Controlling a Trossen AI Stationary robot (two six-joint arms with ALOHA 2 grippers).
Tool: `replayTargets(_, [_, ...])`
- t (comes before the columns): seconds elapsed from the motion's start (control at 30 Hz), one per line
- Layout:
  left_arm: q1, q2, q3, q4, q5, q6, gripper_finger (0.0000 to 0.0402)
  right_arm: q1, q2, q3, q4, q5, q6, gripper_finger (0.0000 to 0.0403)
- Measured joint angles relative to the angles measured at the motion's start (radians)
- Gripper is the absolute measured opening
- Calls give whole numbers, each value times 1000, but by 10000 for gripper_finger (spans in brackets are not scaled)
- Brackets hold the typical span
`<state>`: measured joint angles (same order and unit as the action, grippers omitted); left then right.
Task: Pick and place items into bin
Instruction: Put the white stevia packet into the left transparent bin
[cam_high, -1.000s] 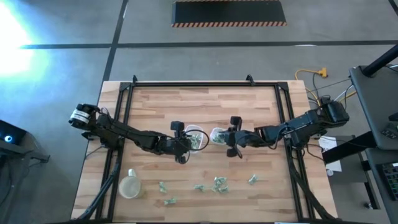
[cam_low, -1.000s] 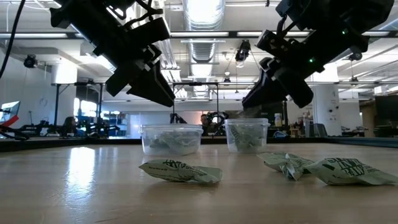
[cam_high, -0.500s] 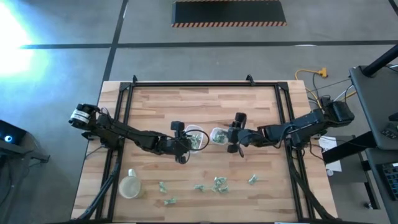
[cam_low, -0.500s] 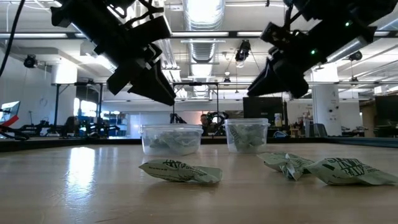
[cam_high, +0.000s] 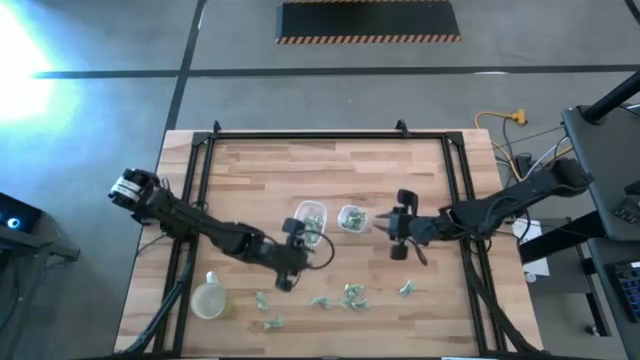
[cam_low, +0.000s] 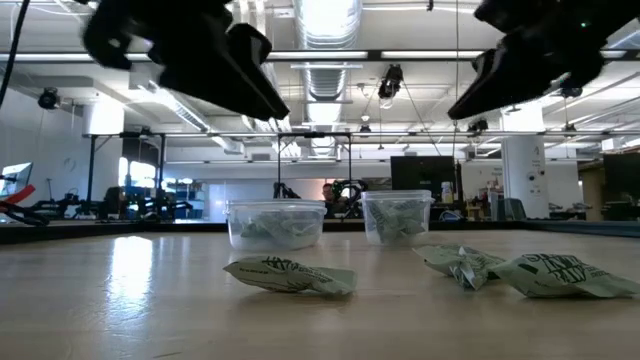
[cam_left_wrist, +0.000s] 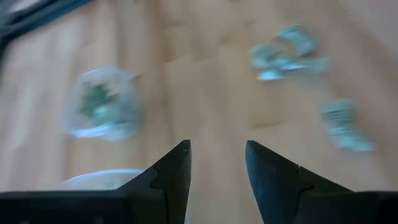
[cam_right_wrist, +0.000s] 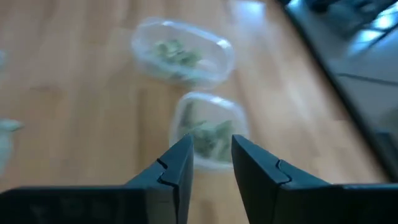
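Near the table's front edge lie the small pale-green crinkly wrapped pieces, well apart from the two clear plastic tubs. Left end effector is parted and empty, right end effector likewise. I'd say the left should drop squarely over one piece, jaws straddling it, before closing.

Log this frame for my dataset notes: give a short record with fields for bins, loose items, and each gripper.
bins: two clear containers side by side at mid-table, both holding wrapped pieces
loose items: pale-green wrapped pieces scattered on the wooden table, near its front edge
other: a mug at the front left
left gripper: open, empty, above the table
right gripper: open, empty, beside the right container
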<state>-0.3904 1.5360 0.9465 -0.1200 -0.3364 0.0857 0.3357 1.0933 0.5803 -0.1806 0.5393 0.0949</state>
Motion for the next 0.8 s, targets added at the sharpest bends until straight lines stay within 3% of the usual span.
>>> replayTargets(0.23, [-58,21,-40,143,101,-28,137,48,-17,-31,-5,-120,45,90])
replayTargets(0.4, [-63,103,-88,316,208,-21,137,55,9,-31,-2,-126,58,83])
replayTargets(0.8, [-63,282,-57,409,276,-28,137,55,21,-31,3,-133,74,88])
